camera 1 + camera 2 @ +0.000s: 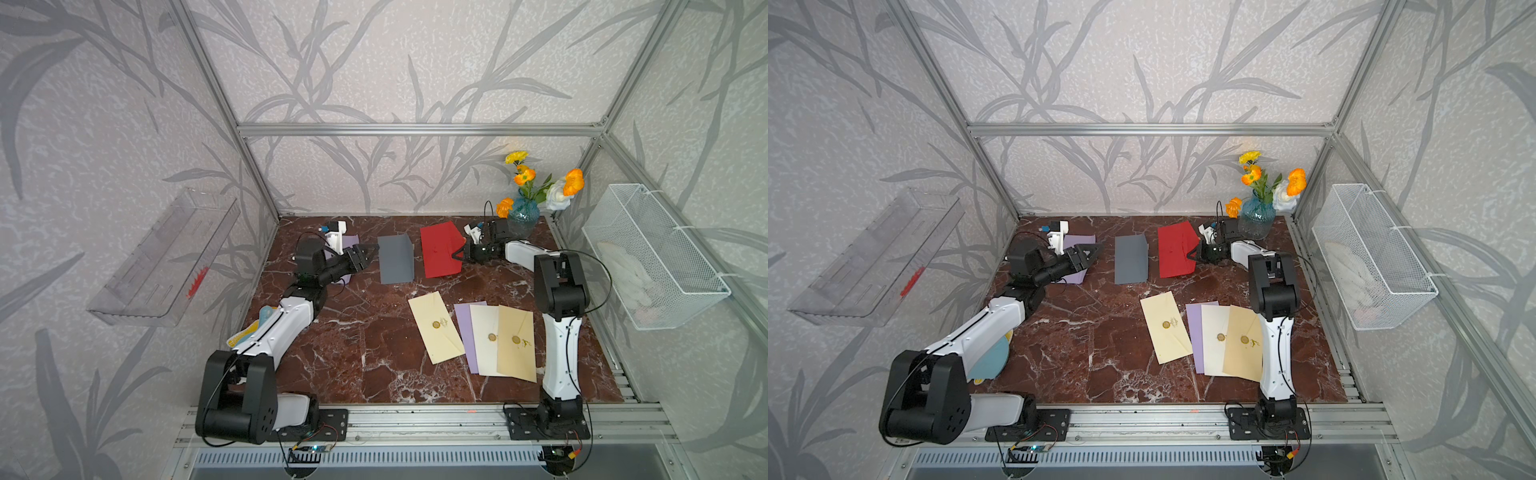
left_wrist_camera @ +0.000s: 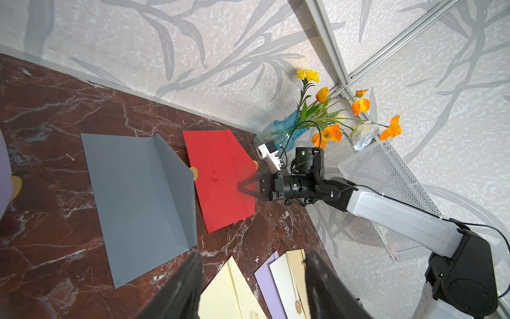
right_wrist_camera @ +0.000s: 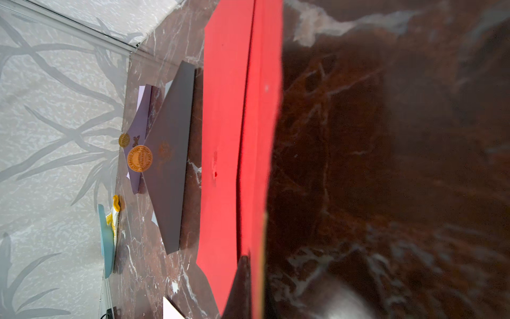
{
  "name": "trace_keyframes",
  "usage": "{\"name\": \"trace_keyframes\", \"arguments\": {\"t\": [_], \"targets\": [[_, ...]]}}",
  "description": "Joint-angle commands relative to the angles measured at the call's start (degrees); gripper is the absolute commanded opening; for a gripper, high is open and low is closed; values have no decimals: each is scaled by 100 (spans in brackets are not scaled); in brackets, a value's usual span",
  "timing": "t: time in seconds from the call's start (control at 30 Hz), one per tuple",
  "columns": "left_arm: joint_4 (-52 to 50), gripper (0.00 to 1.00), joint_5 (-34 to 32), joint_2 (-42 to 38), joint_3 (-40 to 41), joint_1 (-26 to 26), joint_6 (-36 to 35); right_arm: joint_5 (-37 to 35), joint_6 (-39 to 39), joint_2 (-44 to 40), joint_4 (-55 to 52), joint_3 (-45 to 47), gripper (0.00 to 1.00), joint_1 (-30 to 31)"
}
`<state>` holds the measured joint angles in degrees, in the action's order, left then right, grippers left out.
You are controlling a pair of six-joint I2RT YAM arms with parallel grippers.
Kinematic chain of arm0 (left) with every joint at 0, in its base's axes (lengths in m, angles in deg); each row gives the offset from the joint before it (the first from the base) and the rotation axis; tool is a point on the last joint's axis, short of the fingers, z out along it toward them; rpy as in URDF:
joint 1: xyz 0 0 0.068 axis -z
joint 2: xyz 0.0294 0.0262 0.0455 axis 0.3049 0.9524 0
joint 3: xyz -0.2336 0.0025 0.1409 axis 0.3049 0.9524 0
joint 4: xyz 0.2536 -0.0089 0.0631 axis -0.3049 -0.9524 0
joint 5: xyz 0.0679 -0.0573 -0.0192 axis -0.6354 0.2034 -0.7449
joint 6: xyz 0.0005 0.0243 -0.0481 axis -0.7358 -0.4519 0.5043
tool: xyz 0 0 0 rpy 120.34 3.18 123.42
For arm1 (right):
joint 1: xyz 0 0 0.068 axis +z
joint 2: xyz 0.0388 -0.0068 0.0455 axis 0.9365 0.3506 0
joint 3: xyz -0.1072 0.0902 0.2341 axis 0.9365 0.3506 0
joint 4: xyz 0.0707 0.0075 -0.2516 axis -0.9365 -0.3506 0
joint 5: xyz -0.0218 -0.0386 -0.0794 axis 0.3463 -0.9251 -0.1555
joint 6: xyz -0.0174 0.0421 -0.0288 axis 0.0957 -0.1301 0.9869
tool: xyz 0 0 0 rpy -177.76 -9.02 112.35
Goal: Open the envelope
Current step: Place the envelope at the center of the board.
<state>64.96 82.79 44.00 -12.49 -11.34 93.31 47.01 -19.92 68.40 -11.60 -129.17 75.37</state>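
A red envelope [image 1: 438,257] [image 1: 1175,255] [image 2: 220,179] [image 3: 223,138] lies at the back right of the marble table. Its pointed flap stands lifted off the body on the side toward the vase. My right gripper [image 1: 454,254] [image 1: 1190,254] [image 2: 239,188] [image 3: 244,259] is shut on that flap, low over the envelope. My left gripper [image 1: 370,251] [image 1: 1094,249] [image 2: 252,255] is open and holds nothing. It hovers just left of a grey envelope [image 1: 395,259] [image 1: 1131,259] [image 2: 138,198], whose flap stands folded up.
A purple envelope [image 1: 351,241] lies under the left wrist. Several sealed envelopes [image 1: 436,332] lie in a row at the front right beside the right arm. A blue vase [image 1: 523,216] with flowers stands in the back right corner. A wire basket [image 1: 652,257] hangs on the right wall.
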Motion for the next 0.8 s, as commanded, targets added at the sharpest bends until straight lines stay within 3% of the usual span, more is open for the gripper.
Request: {"name": "trace_keyframes", "arguments": {"t": [0.0, 0.13, 0.2, 0.4, 0.77], "targets": [[-16, 59, -14, -76, 65, 9, -125, -16, 123, 70, -106, -80, 1, -79], [-7, 59, 2, -26, 65, 15, -111, -81, 144, -41, -71, 66, 2, -114], [28, 59, 21, -7, 65, 12, -100, -108, 210, -44, -159, 35, 15, -130], [20, 59, 21, -28, 74, 10, -118, -229, 242, -99, -198, 84, 30, -141], [-29, 62, 47, 58, 65, 17, -41, -818, 208, -907, -17, 730, 41, -83]]}}
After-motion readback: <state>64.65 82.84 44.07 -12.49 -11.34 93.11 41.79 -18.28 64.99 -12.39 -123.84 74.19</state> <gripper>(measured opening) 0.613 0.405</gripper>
